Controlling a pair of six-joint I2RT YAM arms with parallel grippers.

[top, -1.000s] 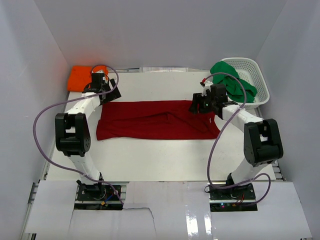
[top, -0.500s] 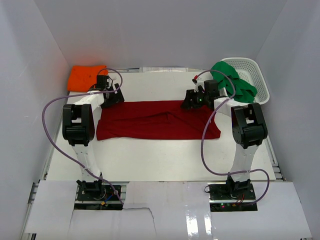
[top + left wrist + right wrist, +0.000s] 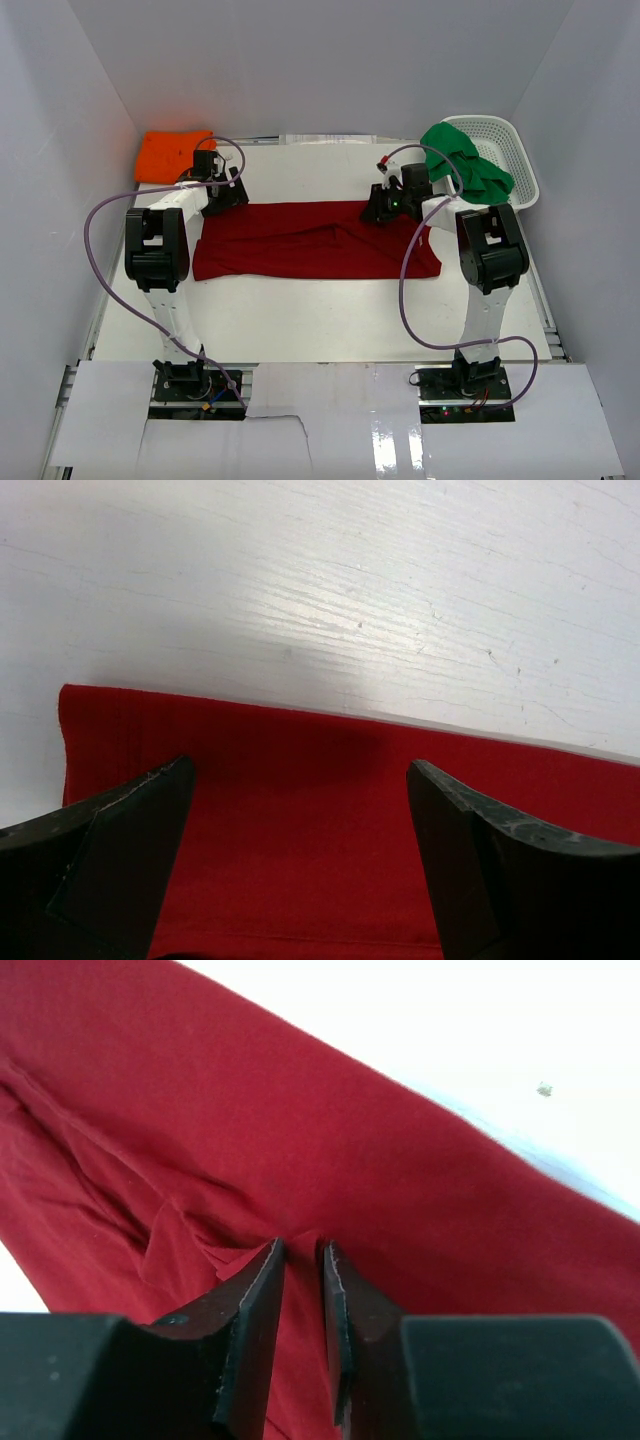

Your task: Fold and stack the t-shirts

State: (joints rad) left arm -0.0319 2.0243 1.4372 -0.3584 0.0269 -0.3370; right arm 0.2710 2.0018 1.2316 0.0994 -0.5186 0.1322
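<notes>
A dark red t-shirt (image 3: 310, 240) lies spread flat across the middle of the table. My left gripper (image 3: 232, 195) hovers over its far left corner. In the left wrist view this gripper (image 3: 298, 775) is open wide, with red cloth (image 3: 300, 880) below and nothing between the fingers. My right gripper (image 3: 375, 208) sits at the shirt's far edge, right of centre. In the right wrist view its jaws (image 3: 303, 1245) are pinched on a raised ridge of the red cloth (image 3: 300, 1130). An orange t-shirt (image 3: 175, 152) lies folded at the back left. A green t-shirt (image 3: 465, 160) hangs out of the basket.
A white lattice basket (image 3: 518, 150) stands at the back right against the wall. White walls close in the table on the left, back and right. Purple cables loop from both arms above the table.
The right gripper has moved left along the shirt's far edge and closed its jaws on the cloth. The left gripper shifted slightly right to the shirt's corner and stayed open.
</notes>
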